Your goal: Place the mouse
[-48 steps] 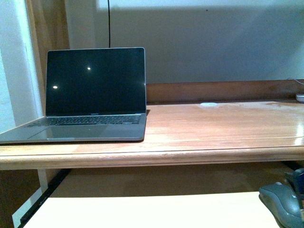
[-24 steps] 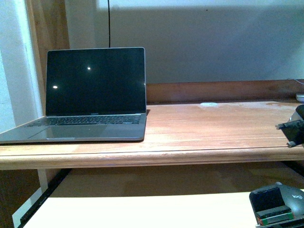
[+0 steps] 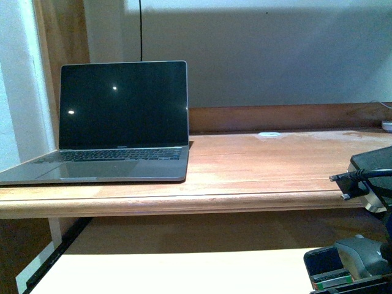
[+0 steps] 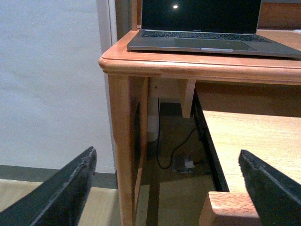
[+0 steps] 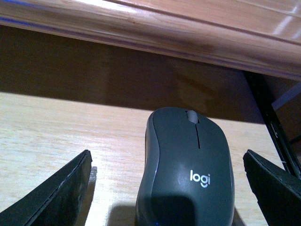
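Right hand (image 5: 167,157) fingers apart, straddling the Logi mouse (image 5: 188,179), not touching. Mouse sits on pale pull-out shelf (image 5: 56,136), lower right of front frame. Left hand (image 4: 167,153) apart, empty. Laptop (image 3: 122,116) upper left on surface (image 3: 275,165).

Front view: 1 s ago the mouse (image 3: 362,254) sat alone on the low shelf (image 3: 184,272), w/ just a bit of robot at the pic's edge. Now the right gripper (image 5: 165,160) has come in from the right & its black finger (image 3: 324,264) is just left of the mouse, further left than 0.5 s ago. The right arm (image 3: 370,174) w/ its cable sticks out more & hides a bit of the desk edge (image 3: 245,202). The mouse logo, seen 0.5 s ago, doesn't show now.
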`<state>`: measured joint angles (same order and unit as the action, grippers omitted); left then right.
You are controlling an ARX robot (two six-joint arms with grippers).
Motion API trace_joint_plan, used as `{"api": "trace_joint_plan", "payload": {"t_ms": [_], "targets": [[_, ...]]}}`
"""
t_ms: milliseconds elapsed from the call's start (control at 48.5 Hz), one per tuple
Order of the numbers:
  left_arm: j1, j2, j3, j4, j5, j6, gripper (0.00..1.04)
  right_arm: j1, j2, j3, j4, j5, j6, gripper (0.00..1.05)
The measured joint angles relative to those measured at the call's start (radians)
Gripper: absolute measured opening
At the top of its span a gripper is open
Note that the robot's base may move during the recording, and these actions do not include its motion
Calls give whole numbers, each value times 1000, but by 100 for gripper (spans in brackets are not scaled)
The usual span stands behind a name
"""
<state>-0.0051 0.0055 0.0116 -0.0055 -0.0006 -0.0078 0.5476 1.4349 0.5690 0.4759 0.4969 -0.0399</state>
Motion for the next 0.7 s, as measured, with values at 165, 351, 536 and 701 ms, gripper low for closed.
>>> {"api": "trace_joint_plan", "payload": {"t_ms": [165, 351, 536, 701], "targets": [[0, 0, 0, 0, 0, 2, 97, -18, 33, 25, -15, -3, 14, 97], [0, 0, 0, 0, 0, 1, 97, -31, 58, 48, -35, -5, 25, 97], [0, 0, 0, 0, 0, 1, 97, -45, 72, 63, -56, -10, 34, 97], [0, 0, 0, 0, 0, 1, 97, -58, 76, 64, -66, -12, 47, 77]]}}
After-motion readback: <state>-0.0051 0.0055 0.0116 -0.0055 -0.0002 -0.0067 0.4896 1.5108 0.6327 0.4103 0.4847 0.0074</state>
